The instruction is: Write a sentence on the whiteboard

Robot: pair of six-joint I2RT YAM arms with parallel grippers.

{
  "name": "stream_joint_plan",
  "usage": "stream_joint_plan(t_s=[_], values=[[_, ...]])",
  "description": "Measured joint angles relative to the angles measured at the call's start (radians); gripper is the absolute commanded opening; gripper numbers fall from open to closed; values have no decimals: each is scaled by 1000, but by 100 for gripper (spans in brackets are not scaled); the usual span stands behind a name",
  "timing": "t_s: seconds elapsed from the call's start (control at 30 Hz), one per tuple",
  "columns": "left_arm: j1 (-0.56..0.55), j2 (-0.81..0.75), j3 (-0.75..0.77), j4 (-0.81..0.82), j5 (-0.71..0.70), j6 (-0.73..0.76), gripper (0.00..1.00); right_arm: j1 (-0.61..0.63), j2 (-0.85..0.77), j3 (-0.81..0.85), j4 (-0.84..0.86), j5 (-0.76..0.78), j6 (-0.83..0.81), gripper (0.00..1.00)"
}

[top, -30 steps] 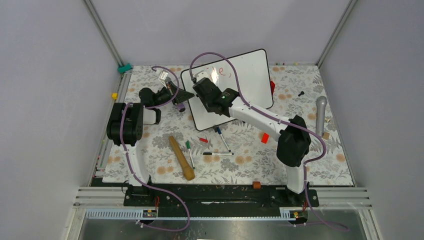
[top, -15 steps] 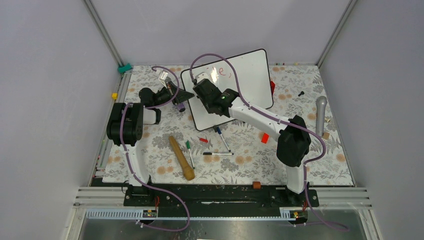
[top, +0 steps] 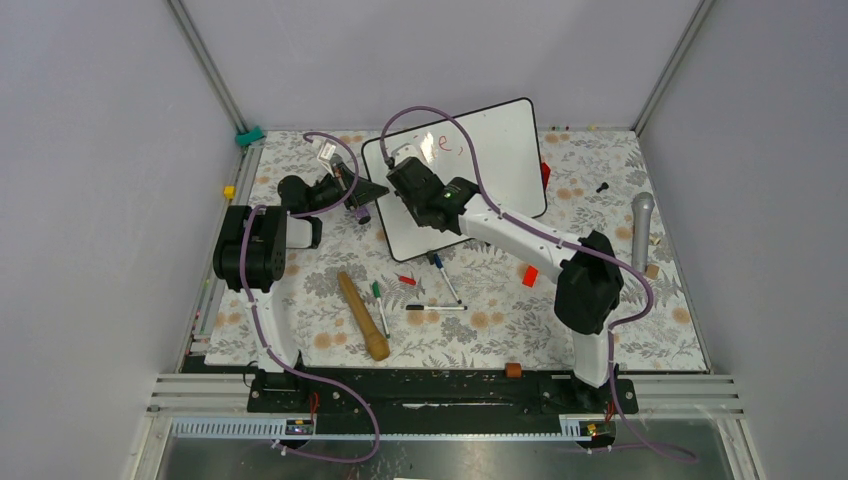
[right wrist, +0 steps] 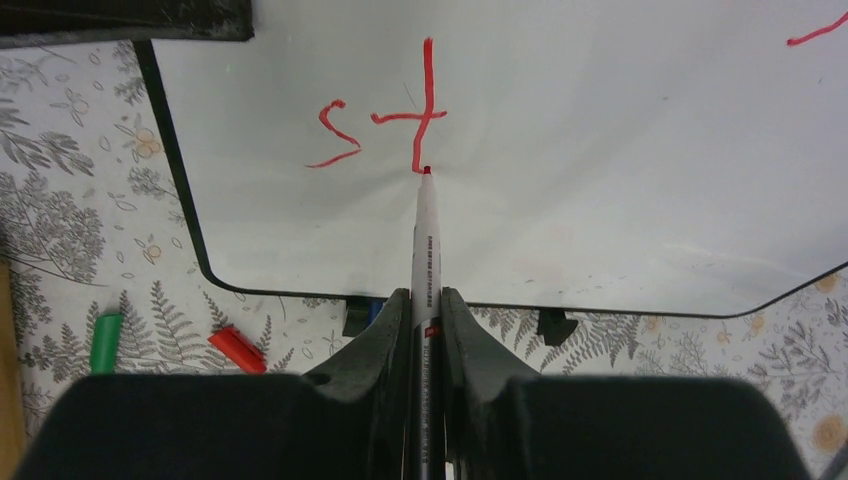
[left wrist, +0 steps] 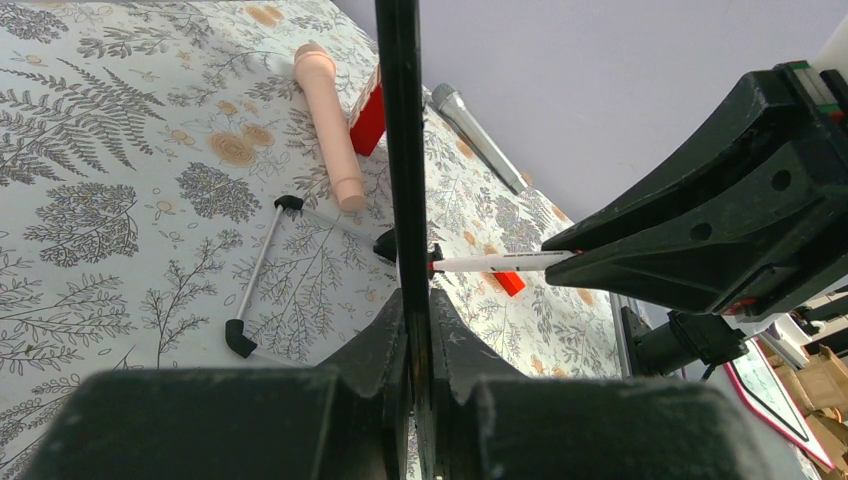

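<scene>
Whiteboard: the whiteboard stands tilted back on its small black feet at the far middle of the table; glossy white, thin black frame, rounded corners.
Left gripper: the left gripper is clamped shut on the frame at the board's left edge, steadying it.
Right gripper: the right gripper is closed on a marker, whose red tip touches the board at the foot of the "t".
Sentence: the sentence is thin red handwriting. Its lower line so far reads "s t", near the board's lower left corner. Only scraps of the upper line show.
Progress: judged early in the second line, most letters not yet written.
Risk, smear: if the tip is not lifted before shifting right, it would likely drag a stray line off the "t".
Risk, board: too much pressure could rock the tilted board or slip it in the left clamp, skewing strokes.
Risk, marker: the slim barrel could twist between the jaws, leaving gaps.
</scene>
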Motion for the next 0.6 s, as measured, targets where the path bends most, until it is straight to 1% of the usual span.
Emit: stream_joint_plan(t_s=[0.13,0.3,0.43,0.6], values=[[0,0,0,4,2,0,0,-1,-54,-52,46,-10,-3,0],[0,0,0,4,3,0,0,-1,-220,-182,114,-9,-2,0],[0,0,0,4,3,0,0,-2,-348,-312,211,-6,10,0],[0,0,0,4,3,0,0,-4,-368,-380,257,-7,48,0]])
